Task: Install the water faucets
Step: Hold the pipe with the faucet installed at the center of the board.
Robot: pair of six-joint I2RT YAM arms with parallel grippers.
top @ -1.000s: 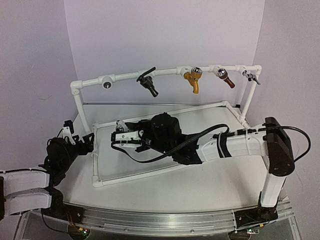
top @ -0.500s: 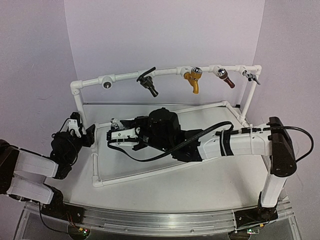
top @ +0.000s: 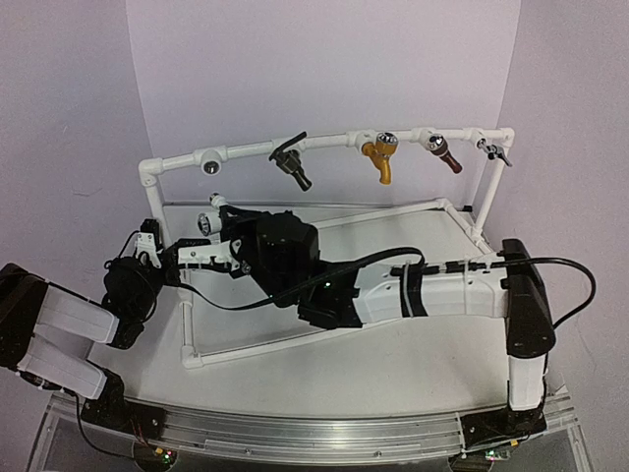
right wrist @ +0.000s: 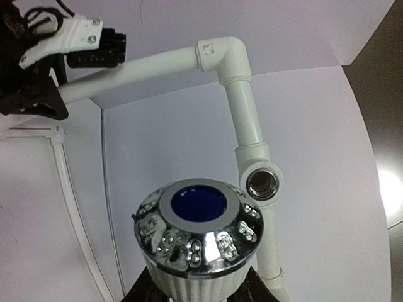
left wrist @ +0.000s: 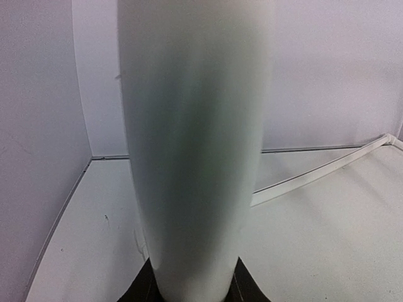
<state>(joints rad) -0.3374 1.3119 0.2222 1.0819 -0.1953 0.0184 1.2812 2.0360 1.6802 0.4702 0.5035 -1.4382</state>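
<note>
At the table's left edge, the left gripper [top: 162, 254] straddles the frame's corner post [left wrist: 192, 157]; I cannot tell whether it is clamped. The right gripper [right wrist: 195, 286] grasps the white faucet [right wrist: 196, 242]. The faucet's long axis runs along the fingers, and its knob end points back toward the right wrist camera.

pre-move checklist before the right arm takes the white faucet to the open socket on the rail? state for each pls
1. Grip: white faucet held in right gripper: ok.
2. Target: open socket has nothing in it: ok.
3. Alignment of faucet and socket: not ok; in the right wrist view the socket sits off to the side.
4. Bracing: left gripper clamped on frame post: cannot tell; the post lies between its fingers, but contact is unclear.
5. Faucet's inlet end clear: cannot tell; only its chrome end shows.
</note>
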